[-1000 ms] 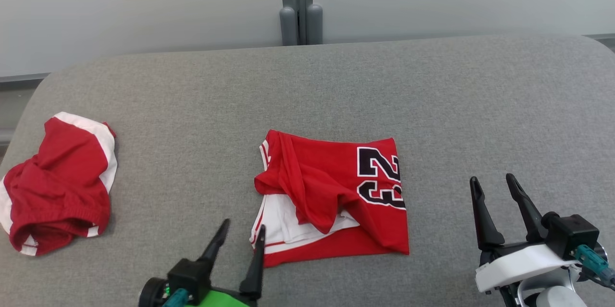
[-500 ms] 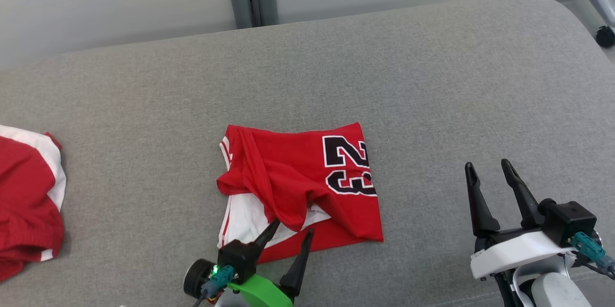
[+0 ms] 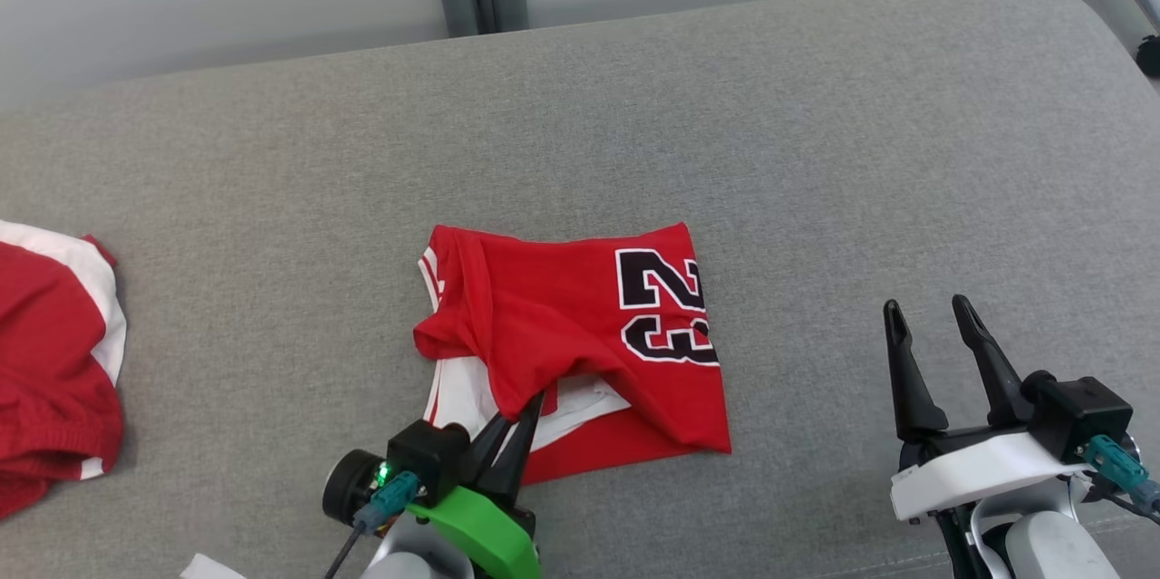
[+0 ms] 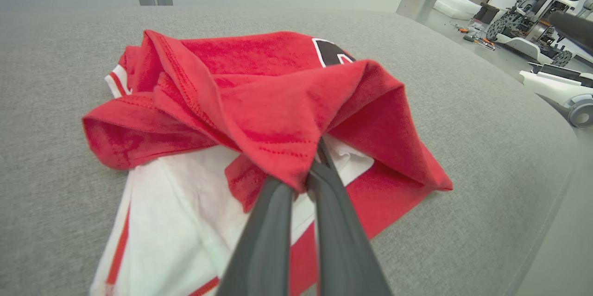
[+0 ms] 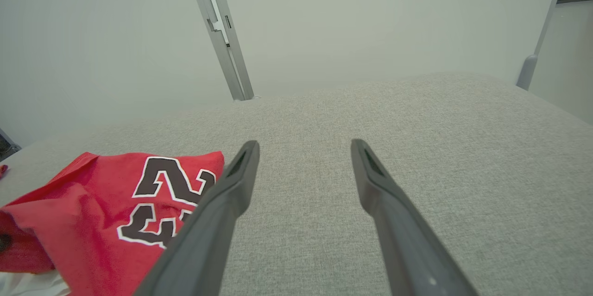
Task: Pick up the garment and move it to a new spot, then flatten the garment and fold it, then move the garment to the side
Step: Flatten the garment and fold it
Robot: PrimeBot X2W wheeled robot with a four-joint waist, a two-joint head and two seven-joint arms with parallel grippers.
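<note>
Our left arm (image 3: 480, 543) reaches in low | left jaws pinch a fold of the red cloth jersey (image 3: 562, 316) | our right arm (image 3: 979, 470) sits apart | right jaws spread wide

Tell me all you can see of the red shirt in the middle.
The red shirt is a soft knit jersey with white panels, red-striped trim and a black, white-edged 23. It lies crumpled and partly folded on the grey fabric surface, with a white part showing near the front. The left gripper pinches a red fold.

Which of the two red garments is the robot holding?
The numbered garment in the middle, pinched by the left gripper; the other garment lies untouched, far left.
</note>
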